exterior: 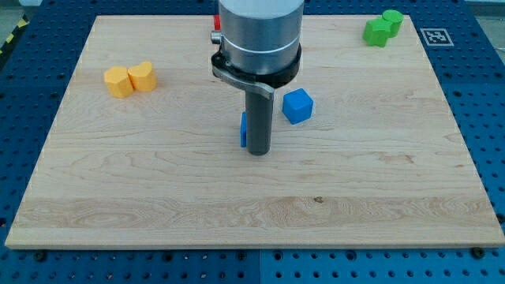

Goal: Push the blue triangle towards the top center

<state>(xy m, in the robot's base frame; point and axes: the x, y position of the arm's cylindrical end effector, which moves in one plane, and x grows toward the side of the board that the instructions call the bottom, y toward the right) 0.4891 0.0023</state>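
A blue block (244,130), mostly hidden behind my rod, shows only as a thin blue strip at the rod's left edge near the board's middle; its shape cannot be made out. My tip (259,151) rests on the board just at the view's right and bottom of that strip, touching or nearly touching it. A blue cube (297,106) sits a little to the view's right of the rod, apart from it.
Two yellow blocks (130,79) sit together at the view's upper left. Two green blocks (383,27) sit at the upper right. A red block (215,27) peeks out behind the arm at the top. The wooden board (252,221) lies on a blue perforated table.
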